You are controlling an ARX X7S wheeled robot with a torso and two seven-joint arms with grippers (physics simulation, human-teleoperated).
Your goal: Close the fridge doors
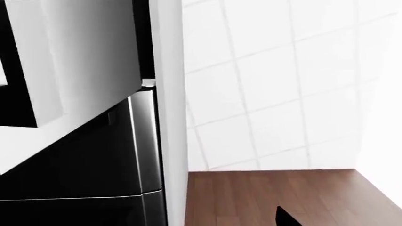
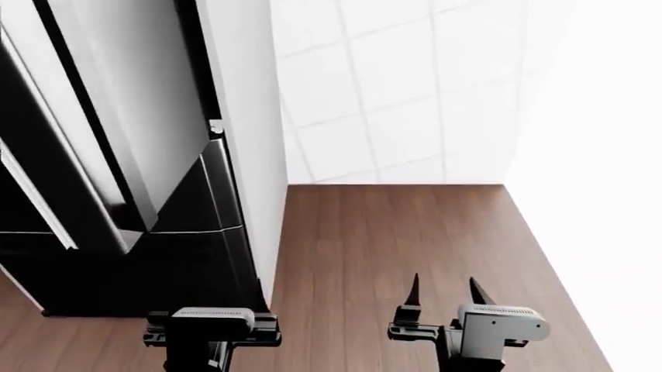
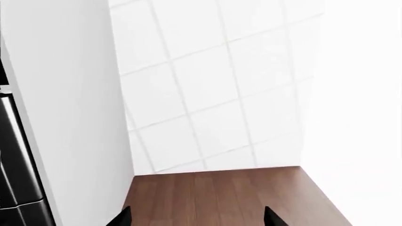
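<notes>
Fridge doors point(image 2: 124, 116) stand swung out at the left of the head view, above the lower drawer fronts point(image 2: 155, 263), with the fridge's side panel point(image 2: 248, 139) just to their right. Tiled wall point(image 2: 393, 85) lies behind, the floor point(image 2: 393, 240) running from it toward the robot. Left gripper point(image 2: 212, 329) sits before the fridge base; right gripper point(image 2: 445, 291) is over the floor, right of it.

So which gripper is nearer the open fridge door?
Left. In the head view the left gripper sits low in front of the fridge, just below the open fridge door. The right gripper is off to the side, over bare floor.
</notes>
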